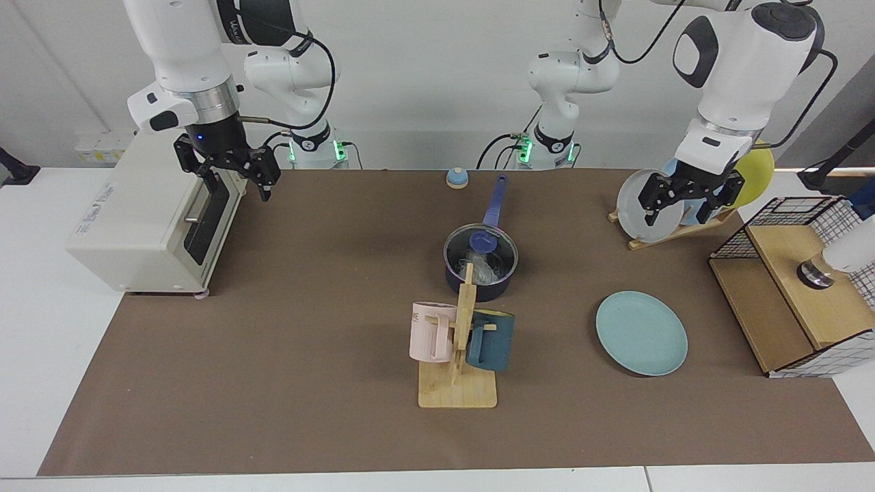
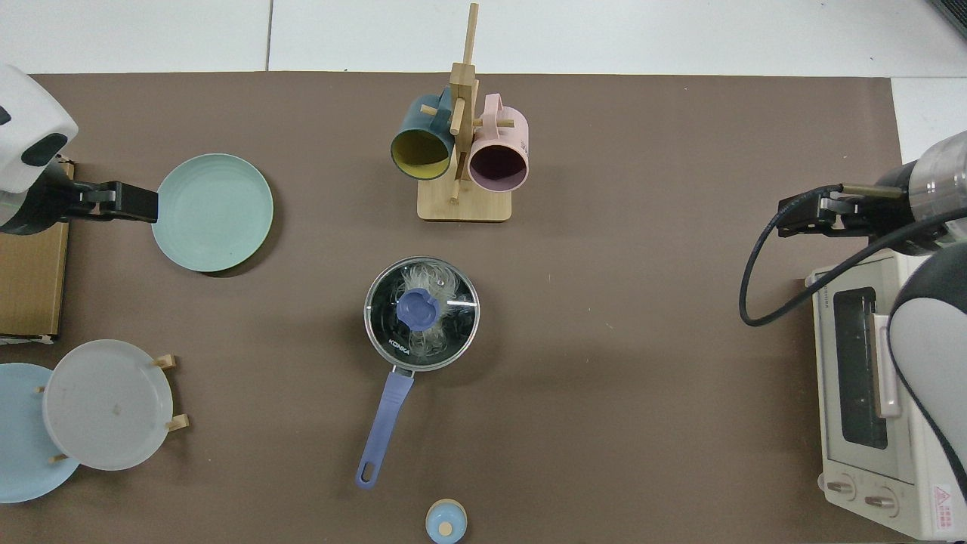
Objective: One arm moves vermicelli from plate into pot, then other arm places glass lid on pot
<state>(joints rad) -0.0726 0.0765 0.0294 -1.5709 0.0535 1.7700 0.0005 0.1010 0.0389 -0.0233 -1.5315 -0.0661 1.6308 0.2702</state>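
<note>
The navy pot [image 1: 478, 283] stands mid-table, its long blue handle [image 2: 381, 431] pointing toward the arm bases. On it sits the glass lid [image 1: 502, 254] [image 2: 457, 321] with its blue knob. Through the glass, the whitish vermicelli [image 1: 480, 268] [image 2: 432, 279] shows inside the pot. The teal plate [image 1: 640, 333] [image 2: 213, 212] lies bare. My right gripper [image 1: 236, 186] [image 2: 789, 215] hangs open and holds nothing, in front of the toaster oven and far from the pot. My left gripper [image 1: 680, 213] [image 2: 143, 204] waits open and holds nothing, above the dish rack.
A wooden mug tree [image 1: 458, 348] with a pink and a teal mug stands just in front of the pot. A toaster oven [image 1: 143, 219], a dish rack with plates [image 1: 649, 205], a wire-and-wood crate [image 1: 786, 294] and a small blue bell [image 1: 456, 178] line the edges.
</note>
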